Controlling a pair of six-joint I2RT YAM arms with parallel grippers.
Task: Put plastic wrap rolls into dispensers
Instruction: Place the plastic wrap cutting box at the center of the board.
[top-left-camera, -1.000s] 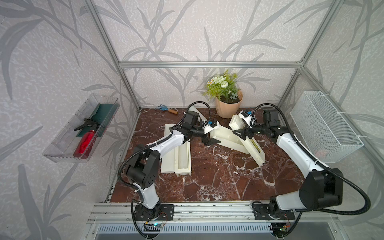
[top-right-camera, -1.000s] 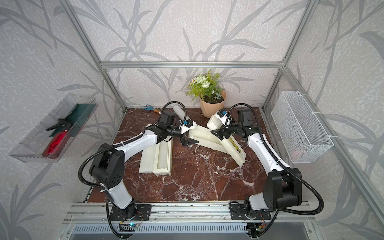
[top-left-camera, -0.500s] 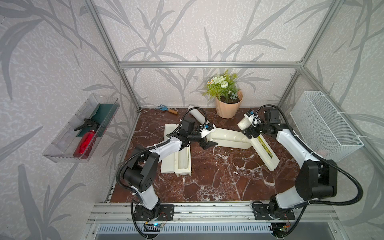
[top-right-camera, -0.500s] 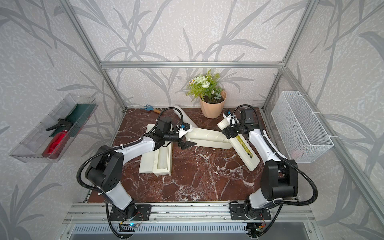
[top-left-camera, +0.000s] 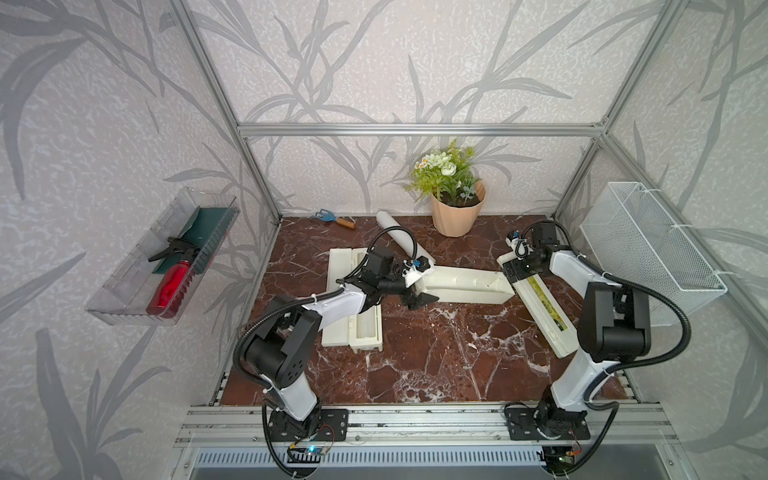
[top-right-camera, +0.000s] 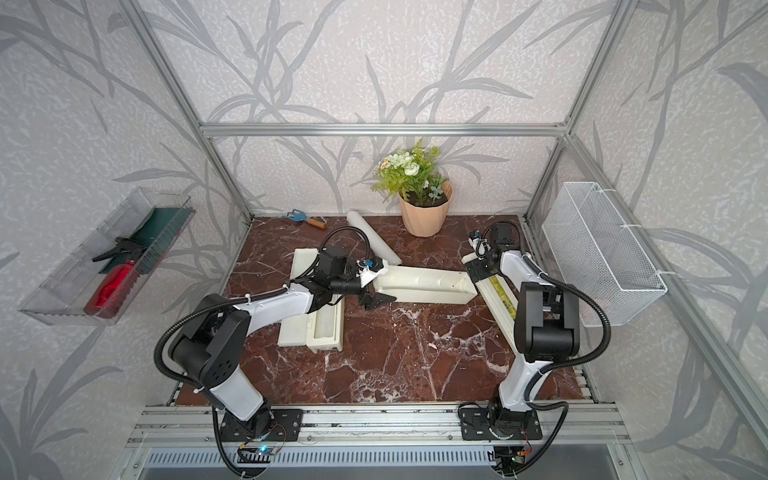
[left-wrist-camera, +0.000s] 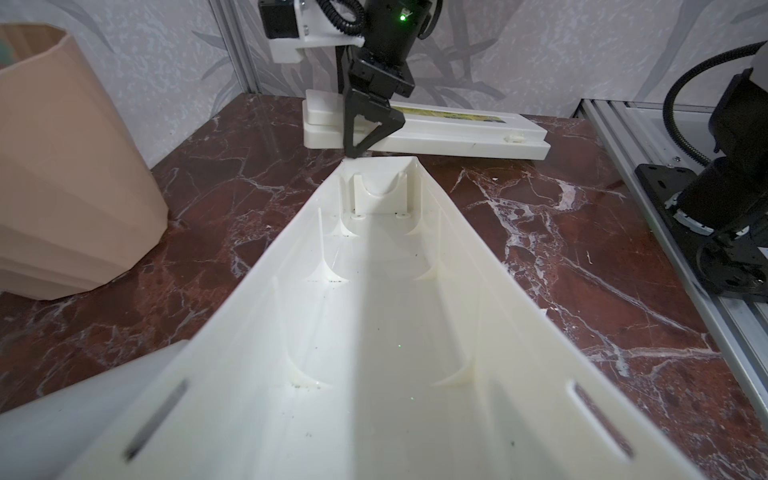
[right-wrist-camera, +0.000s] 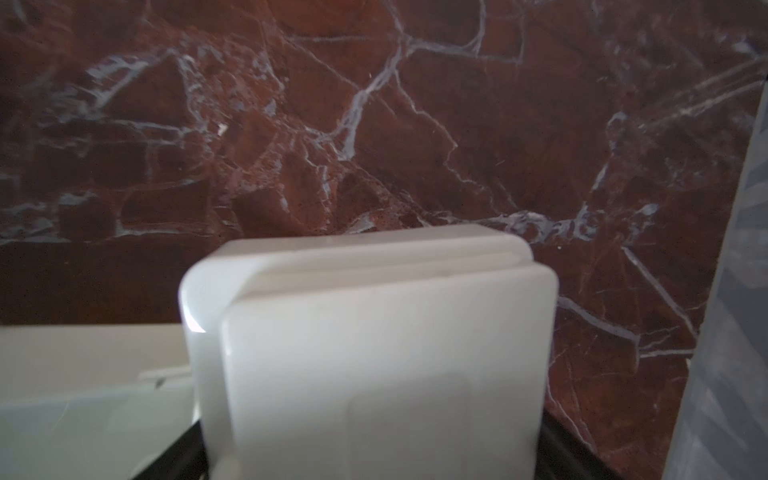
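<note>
Found the empty tray (top-left-camera: 465, 284) of one dispenser laid crosswise mid-table (top-left-camera: 436, 353), trough up, its ribs and end cradle bare in the left wrist view. Presumably set flat and open side up to take a roll from above.

Saw the labelled lid (top-left-camera: 542, 305) slanting away from the tray's far end, flat on the table, label strip up. Probably swung aside to leave the trough unobstructed. Could not tell whether hinged there or merely touching.

Noted the left claw (top-left-camera: 419, 285) spread wide across the tray's near end, one black finger against the front wall. Apparently clasping the tray across its width, most likely to pin it against sliding.

Noted the right claw (top-left-camera: 517, 271) likewise spread wide, straddling the lid's back end with fingers down either side. Seemingly grasping it, likely to hold the lid open and down.

Spotted the loose roll (top-left-camera: 390, 226) lying slantwise at the back of the table, between the plant pot (top-left-camera: 455, 218) and the other dispenser (top-left-camera: 337, 332), its near end just beside the tray by the left claw. Close at hand, yet in no trough. Judged it the next thing to lift, with one claw to be freed first.

Marked the other dispenser open beside the left arm, lid folded flat outward. Looked to hold a roll in its trough already, though too pale on pale to be sure. Reckoned the task about half done on that reading.
</note>
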